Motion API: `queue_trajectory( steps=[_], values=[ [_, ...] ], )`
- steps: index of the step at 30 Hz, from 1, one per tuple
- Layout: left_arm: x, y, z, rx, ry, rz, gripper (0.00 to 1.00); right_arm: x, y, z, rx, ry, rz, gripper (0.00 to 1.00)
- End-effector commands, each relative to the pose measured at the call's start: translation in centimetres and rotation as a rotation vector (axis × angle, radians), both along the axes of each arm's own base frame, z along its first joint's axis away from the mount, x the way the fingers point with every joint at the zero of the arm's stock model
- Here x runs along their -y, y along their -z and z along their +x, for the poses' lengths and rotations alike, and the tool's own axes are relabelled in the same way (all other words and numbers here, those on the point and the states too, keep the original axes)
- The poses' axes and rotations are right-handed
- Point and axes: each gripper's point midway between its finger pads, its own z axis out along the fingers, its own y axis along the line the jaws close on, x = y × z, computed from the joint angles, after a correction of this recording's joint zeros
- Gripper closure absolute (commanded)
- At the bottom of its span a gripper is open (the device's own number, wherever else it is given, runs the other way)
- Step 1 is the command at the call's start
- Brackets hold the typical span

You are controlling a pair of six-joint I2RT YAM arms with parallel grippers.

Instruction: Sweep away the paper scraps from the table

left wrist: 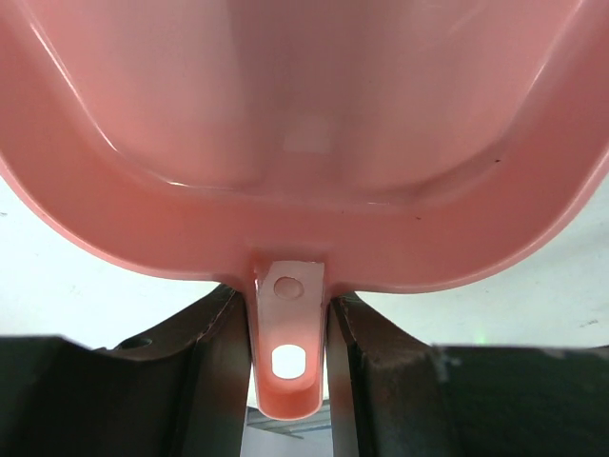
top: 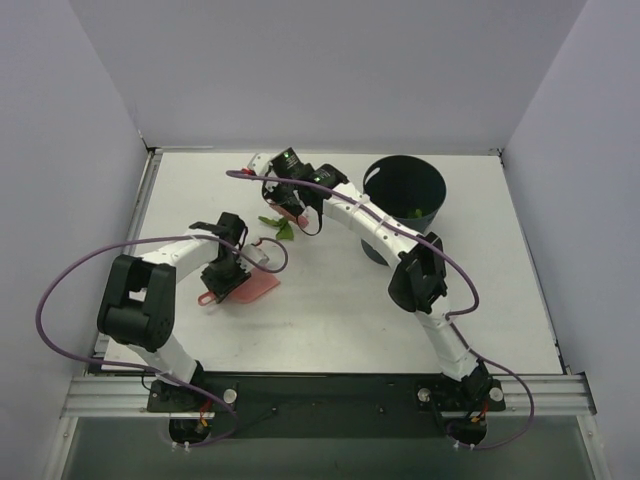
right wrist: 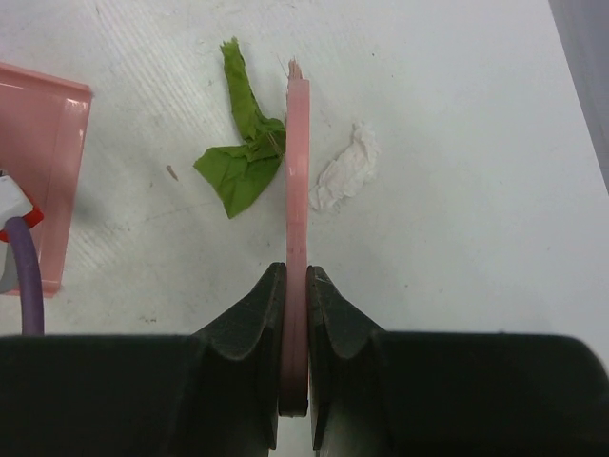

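Right wrist view: two paper scraps lie on the white table, a crumpled green scrap and a crumpled white scrap. Between them stands the pink brush, seen edge-on as a thin strip. The green scrap is against its left face and the white one just beside its right face. A tiny reddish speck lies a little left of the green scrap. The right gripper is clamped on the near end of the brush, its dark fingers pressed to both sides. At the left edge of this view sits the open mouth of the pink dustpan, apart from the scraps, with a purple cable in front of it.

In the left wrist view the left gripper is closed on the dustpan's handle tab, a finger on each side, and the pan's inside shows bare pink plastic.

From the top external view the green scrap lies near the table's middle, toward the far side, under the right arm's wrist, with the dustpan nearer and to the left. A dark round bin stands at the far right, with green bits inside it.
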Motion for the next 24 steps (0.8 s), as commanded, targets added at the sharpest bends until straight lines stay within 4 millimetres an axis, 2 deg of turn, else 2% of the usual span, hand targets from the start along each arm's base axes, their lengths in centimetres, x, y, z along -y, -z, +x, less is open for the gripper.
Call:
queue_trajectory(
  steps=[1, 5, 9, 12, 13, 14, 15, 16, 17, 19, 20, 22, 24],
  values=[
    [0.8, 0.4, 2.8, 0.089, -0.039, -0.028, 1.00, -0.5, -4.1, 2.2, 0.157, -0.003, 0.020, 1.00],
    [0.3, 0.8, 3.6, 0.114, -0.052, 0.010, 1.00, -0.8, -1.9, 2.5, 0.141, -0.034, -0.019, 1.00],
    [0.0, 1.2, 3.8, 0.126, -0.052, 0.028, 1.00, -2.0, -0.4, 1.2, 0.096, -0.120, -0.026, 1.00],
    [-0.2, 1.5, 3.8, 0.125, -0.048, 0.036, 1.00, -2.8, 0.3, -1.2, 0.041, -0.214, -0.046, 1.00],
    [-0.2, 1.6, 3.8, 0.122, -0.048, 0.039, 1.00, -3.6, 0.3, -2.7, 0.003, -0.246, -0.019, 1.00],
    [-0.2, 1.6, 3.8, 0.126, -0.048, 0.039, 1.00, -4.0, -0.7, -4.0, -0.046, -0.224, 0.043, 1.00],
    [-0.3, 1.6, 3.9, 0.128, -0.048, 0.042, 1.00, -4.2, -0.9, -5.6, -0.108, -0.234, 0.073, 1.00],
    [-0.3, 1.6, 3.9, 0.137, -0.051, 0.045, 1.00, -5.4, -1.3, -7.8, -0.159, -0.269, 0.110, 1.00],
    [-0.4, 1.6, 3.9, 0.139, -0.050, 0.048, 1.00, -5.7, -2.6, -9.3, -0.189, -0.252, 0.152, 1.00],
    [-0.5, 1.5, 4.1, 0.153, -0.048, 0.053, 1.00, -6.0, -3.6, -11.3, -0.226, -0.258, 0.181, 1.00],
    [-0.6, 1.5, 4.1, 0.157, -0.045, 0.054, 1.00, -6.0, -4.8, -11.8, -0.210, -0.257, 0.194, 1.00],
    [-0.6, 1.2, 4.3, 0.175, -0.045, 0.054, 1.00, -5.6, -6.8, -10.0, -0.133, -0.210, 0.215, 1.00],
    [-0.7, 1.3, 4.1, 0.179, -0.045, 0.056, 1.00, -4.0, -8.5, -6.5, -0.070, -0.132, 0.250, 1.00]
  ],
)
